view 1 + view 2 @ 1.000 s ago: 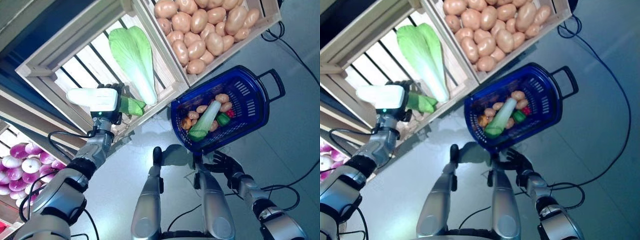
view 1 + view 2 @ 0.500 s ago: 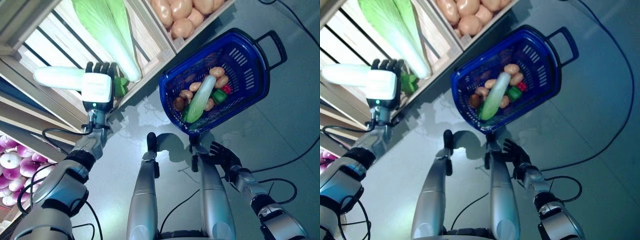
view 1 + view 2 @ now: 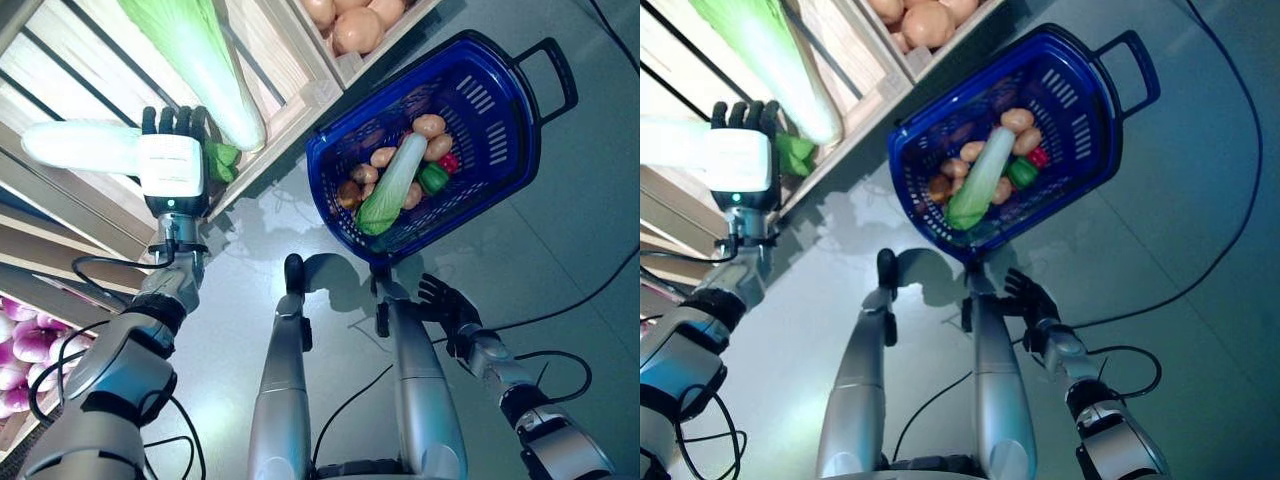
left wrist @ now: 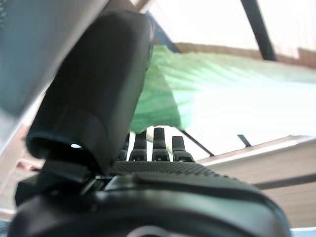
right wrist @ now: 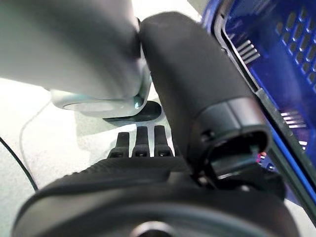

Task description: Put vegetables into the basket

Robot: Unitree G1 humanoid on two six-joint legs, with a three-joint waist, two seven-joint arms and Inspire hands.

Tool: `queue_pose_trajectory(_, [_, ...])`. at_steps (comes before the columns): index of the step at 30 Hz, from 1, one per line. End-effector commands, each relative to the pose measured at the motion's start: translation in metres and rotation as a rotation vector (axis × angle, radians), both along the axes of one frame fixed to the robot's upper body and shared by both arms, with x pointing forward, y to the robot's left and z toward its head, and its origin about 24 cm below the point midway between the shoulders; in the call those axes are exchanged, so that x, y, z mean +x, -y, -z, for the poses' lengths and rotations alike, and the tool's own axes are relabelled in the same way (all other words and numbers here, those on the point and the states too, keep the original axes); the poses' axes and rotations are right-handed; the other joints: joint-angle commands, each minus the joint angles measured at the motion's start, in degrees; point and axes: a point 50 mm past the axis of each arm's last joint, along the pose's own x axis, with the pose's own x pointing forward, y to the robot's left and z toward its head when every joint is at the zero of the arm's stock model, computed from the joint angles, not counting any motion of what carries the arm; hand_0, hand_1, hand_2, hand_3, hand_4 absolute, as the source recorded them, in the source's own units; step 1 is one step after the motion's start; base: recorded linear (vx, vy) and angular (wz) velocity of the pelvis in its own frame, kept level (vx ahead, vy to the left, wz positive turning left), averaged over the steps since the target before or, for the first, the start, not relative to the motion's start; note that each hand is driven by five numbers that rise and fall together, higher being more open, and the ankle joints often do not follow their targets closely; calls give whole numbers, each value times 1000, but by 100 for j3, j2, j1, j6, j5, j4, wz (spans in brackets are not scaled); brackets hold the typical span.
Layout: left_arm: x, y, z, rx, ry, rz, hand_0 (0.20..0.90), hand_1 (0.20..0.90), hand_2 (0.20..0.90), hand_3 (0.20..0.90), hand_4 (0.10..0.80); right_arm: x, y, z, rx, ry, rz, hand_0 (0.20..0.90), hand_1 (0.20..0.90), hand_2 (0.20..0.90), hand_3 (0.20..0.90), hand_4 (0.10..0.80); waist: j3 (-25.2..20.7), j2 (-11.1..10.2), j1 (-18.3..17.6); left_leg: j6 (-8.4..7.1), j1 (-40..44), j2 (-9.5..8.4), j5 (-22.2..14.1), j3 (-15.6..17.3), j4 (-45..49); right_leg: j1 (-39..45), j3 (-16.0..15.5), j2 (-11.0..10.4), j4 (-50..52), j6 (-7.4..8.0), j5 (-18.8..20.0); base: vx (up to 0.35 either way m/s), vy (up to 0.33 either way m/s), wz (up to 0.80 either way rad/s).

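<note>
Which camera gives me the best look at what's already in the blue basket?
The left eye view: the basket sits whole, showing a cabbage, potatoes and a green pepper. The right eye view matches it; the right wrist view catches only its wall; the left wrist view shows none.

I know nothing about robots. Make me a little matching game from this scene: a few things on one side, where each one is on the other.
Things:
1. napa cabbage
2. potatoes
3. blue basket
4. left hand

Places:
A. on the floor
B. at the crate's front edge
C. in the slatted wooden crate
D. in the neighbouring crate

Pairs: 1-C, 2-D, 3-A, 4-B
</note>
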Motion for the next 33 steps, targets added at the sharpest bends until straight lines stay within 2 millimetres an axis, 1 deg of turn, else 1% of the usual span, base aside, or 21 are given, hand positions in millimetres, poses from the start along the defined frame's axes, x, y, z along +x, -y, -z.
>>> queue_pose_trajectory(1, [-6, -34, -46, -38, 174, -134, 900, 900, 900, 900, 800, -19, 19, 5, -43, 0, 37, 900, 900, 900, 900, 800, -18, 13, -41, 237, -499, -228, 71, 279, 329, 141, -94, 264, -9, -221, -88, 25, 48, -6])
queue_pose_trajectory(8, [-10, -44, -39, -129, 164, -192, 900, 900, 900, 900, 800, -20, 21, 3, -50, 13, 41, 900, 900, 900, 900, 800, -18, -8, -72, 222, -727, -266, 58, 277, 395, -68, -77, 264, 7, -217, -50, 4, 6, -1])
queue_pose_trajectory(10, [-11, -44, -37, -152, 170, -201, 900, 900, 900, 900, 800, -19, 19, 2, -50, 19, 39, 900, 900, 900, 900, 800, -18, -23, -70, 235, -767, -275, 67, 275, 379, -120, -89, 272, 10, -218, -35, -18, 14, -6])
queue_pose_trajectory(14, [-12, -44, -26, -165, 141, -207, 900, 900, 900, 900, 800, -19, 18, 0, -44, 30, 45, 900, 900, 900, 900, 800, -18, -58, -54, 221, -864, -301, 64, 254, 403, -222, -90, 295, 66, -205, -28, -16, -1, -12])
queue_pose_trajectory(18, [-11, -42, -27, -155, 137, -186, 900, 900, 900, 900, 800, -17, 19, -2, -42, 37, 44, 900, 900, 900, 900, 800, -18, -89, -63, 199, -930, -302, 86, 259, 407, -274, -92, 304, 43, -202, 12, -22, 0, -5])
queue_pose_trajectory(19, [-9, -39, -29, -144, 136, -169, 552, 552, 552, 552, 568, -16, 20, -3, -44, 39, 43, 900, 900, 900, 900, 800, -18, -92, -68, 197, -944, -303, 96, 265, 396, -293, -96, 309, 44, -200, 21, -20, 15, 35])
queue_pose_trajectory(20, [-8, -38, -31, -134, 146, -153, 552, 552, 552, 552, 568, -15, 20, -4, -44, 41, 44, 900, 900, 900, 900, 800, -18, -94, -71, 204, -950, -301, 92, 274, 393, -307, -94, 312, 46, -198, 22, -28, 19, 33])
queue_pose_trajectory(21, [-8, -36, -34, -121, 160, -132, 300, 300, 300, 300, 400, -15, 21, -4, -41, 43, 48, 900, 900, 900, 900, 800, -18, -93, -69, 208, -949, -300, 86, 278, 391, -312, -100, 311, 52, -196, 17, -20, 13, 5])
queue_pose_trajectory(26, [-4, -29, -43, -101, 176, -84, 300, 300, 300, 300, 400, -15, 22, -5, -39, 52, 40, 900, 900, 900, 900, 800, -18, -91, -83, 204, -944, -315, 83, 289, 394, -311, -103, 312, 58, -189, 28, -12, 11, -15])
queue_pose_trajectory(33, [-1, -22, -44, -86, 194, -49, 300, 300, 300, 300, 400, -13, 19, -5, -33, 60, 43, 900, 900, 900, 900, 800, -18, -106, -90, 205, -862, -326, 83, 303, 362, -235, -86, 324, 14, -184, 36, -4, -2, 0])
